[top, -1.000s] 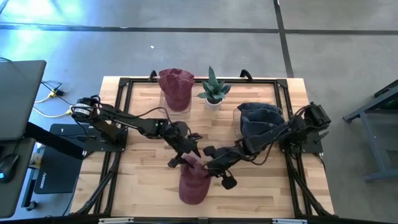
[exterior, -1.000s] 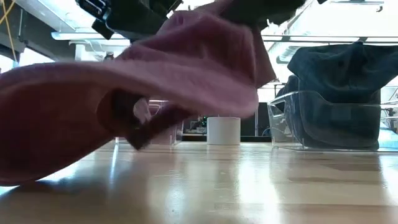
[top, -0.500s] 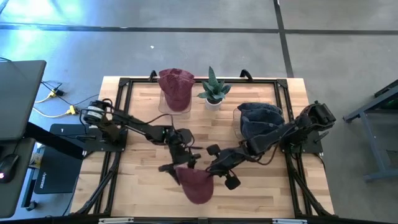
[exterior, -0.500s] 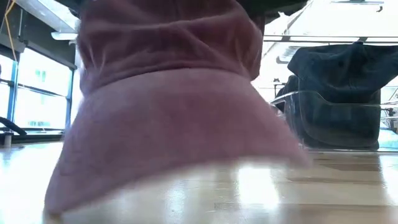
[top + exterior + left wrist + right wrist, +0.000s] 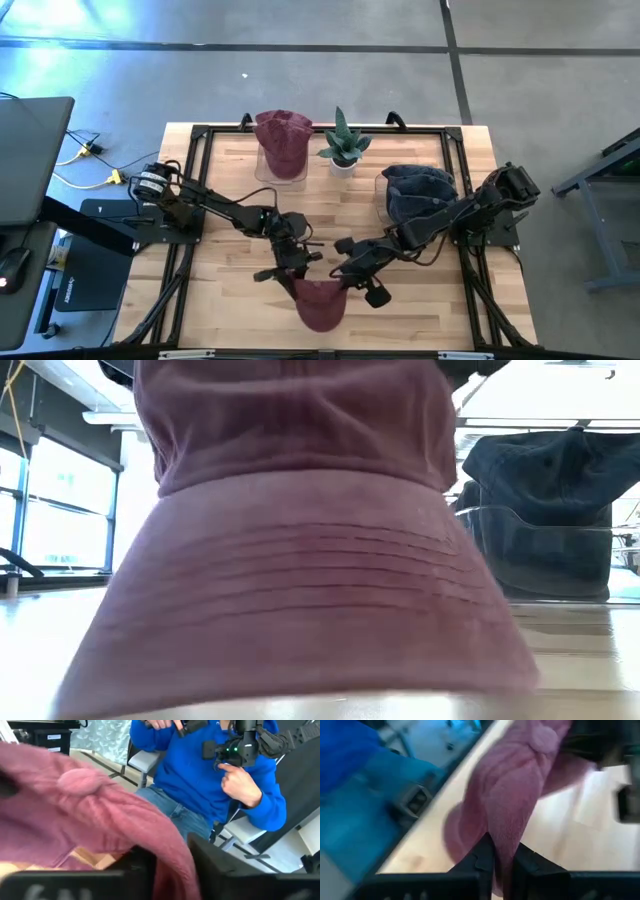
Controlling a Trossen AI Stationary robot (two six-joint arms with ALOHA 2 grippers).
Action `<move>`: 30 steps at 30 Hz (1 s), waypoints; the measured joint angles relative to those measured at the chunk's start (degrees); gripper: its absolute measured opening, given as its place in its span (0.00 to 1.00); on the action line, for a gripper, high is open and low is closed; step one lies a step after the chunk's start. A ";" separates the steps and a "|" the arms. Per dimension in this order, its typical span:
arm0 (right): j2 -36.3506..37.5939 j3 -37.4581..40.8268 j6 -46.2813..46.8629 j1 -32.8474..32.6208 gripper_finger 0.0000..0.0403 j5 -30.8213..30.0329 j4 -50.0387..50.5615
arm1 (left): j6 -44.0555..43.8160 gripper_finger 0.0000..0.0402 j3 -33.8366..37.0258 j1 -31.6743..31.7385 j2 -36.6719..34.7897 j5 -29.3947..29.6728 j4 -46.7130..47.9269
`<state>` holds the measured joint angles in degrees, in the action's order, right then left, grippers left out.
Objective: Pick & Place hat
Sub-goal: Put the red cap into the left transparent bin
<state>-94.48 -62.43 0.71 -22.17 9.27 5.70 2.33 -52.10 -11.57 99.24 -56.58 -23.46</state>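
Dusty-pink hat (image 5: 320, 303) (stitched lines across its brim), navy hat (image 5: 415, 191), green plant (image 5: 343, 141), pale wood table (image 5: 225, 300)

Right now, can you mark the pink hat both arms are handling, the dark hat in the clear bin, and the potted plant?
pink hat (image 5: 320, 303), high view, on the crown near the table's front edge.
dark hat (image 5: 415, 190), high view, top of the fabric in the bin.
potted plant (image 5: 343, 143), high view, on its green leaves.

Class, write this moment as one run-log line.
left tool: closing on pink hat | right tool: shut on pink hat | hat: front table edge, brim toward low camera
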 joint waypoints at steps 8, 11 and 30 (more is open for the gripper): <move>-0.87 -0.01 4.27 0.37 0.32 10.84 -6.04 | -4.06 0.03 -0.52 -0.04 -1.42 0.71 0.12; -2.20 2.14 5.45 0.39 0.46 10.79 -11.92 | -4.01 0.05 -0.48 -0.04 -2.40 4.25 1.96; -2.83 17.18 6.62 0.46 0.43 20.20 -47.76 | 0.80 0.01 -0.50 -0.09 -11.76 10.02 11.85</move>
<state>-97.31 -45.25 7.33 -21.71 29.48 -42.06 3.14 -52.60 -11.66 87.48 -46.55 -11.61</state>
